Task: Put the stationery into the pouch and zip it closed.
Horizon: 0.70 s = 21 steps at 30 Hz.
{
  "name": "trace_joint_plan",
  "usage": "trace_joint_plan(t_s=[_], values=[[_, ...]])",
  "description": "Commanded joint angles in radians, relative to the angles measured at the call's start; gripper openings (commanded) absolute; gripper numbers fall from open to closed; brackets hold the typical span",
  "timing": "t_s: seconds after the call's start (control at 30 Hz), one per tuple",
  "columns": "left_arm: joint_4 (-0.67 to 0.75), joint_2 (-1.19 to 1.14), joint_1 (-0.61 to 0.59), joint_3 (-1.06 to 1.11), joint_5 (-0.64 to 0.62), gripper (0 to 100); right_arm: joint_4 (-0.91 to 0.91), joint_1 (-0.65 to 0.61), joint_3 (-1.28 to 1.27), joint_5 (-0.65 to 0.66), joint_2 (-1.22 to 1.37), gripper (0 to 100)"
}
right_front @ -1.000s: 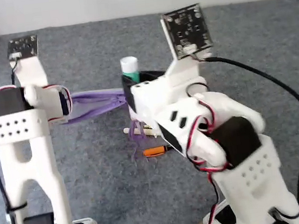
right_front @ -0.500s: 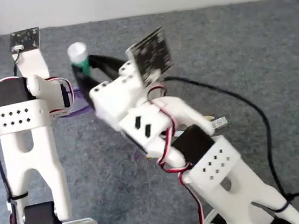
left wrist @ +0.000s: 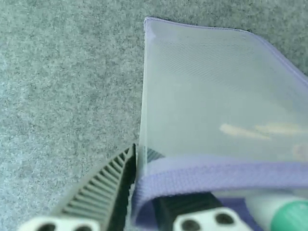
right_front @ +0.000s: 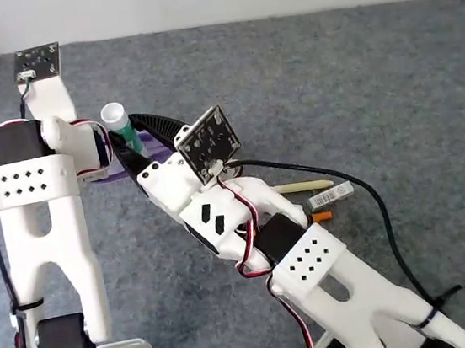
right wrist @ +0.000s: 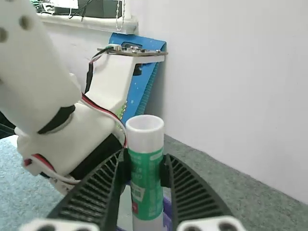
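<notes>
We find the right tool point(right wrist: 144, 166) closed on the glue stick point(right wrist: 144, 132): both ribbed fingers point(right wrist: 103, 185) press against the green label, and the stick stands upright with its white cap above the fingertips. In the high view the right arm stretches diagonally across the tabletop point(right_front: 388, 61) toward the left arm, and the glue stick point(right_front: 118, 123) sits tilted, just beside the left arm's wrist. The left tool point(left wrist: 136, 161) is closed on the pouch point(left wrist: 216, 91): one finger lies outside the purple zipper band and the other inside it, pinching the band at the corner of the opening. The pouch is translucent mesh and is held up off the tabletop, extending away from the left tool. The green-and-white lower end of the glue stick shows touching or just beside the zipper band at the pouch mouth; we cannot tell whether it has entered the opening. Pale elongated shapes show through the mesh; we cannot identify them. A pencil point(right_front: 302, 186), a white eraser point(right_front: 332, 195) and an orange pen point(right_front: 322, 216) lie close together on the tabletop beside the right arm, well apart from the pouch.
</notes>
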<state>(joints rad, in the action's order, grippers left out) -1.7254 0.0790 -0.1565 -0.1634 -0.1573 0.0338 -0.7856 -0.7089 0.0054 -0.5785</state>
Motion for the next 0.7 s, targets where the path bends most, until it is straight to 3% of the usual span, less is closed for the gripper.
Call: trace_joint_plan(t_s=[0.0, 0.17, 0.43, 0.53, 0.67], values=[[-0.029, -0.005, 0.005, -0.041, -0.012, 1, -0.050, 0.002, 0.015, 0.015, 0.015, 0.9], [-0.029, -0.005, 0.005, -0.036, -0.012, 1, -0.188, 0.022, 0.015, 0.017, 0.093, 0.9], [-0.029, -0.005, 0.005, -0.036, -0.012, 1, -0.179, 0.022, -0.035, 0.071, 0.110, 1.3], [-0.029, -0.005, 0.005, -0.036, -0.012, 1, -0.077, 0.022, -0.040, 0.089, 0.058, 3.5], [-0.029, -0.006, 0.005, -0.036, -0.012, 1, 0.091, 0.021, -0.040, 0.074, -0.038, 14.4]])
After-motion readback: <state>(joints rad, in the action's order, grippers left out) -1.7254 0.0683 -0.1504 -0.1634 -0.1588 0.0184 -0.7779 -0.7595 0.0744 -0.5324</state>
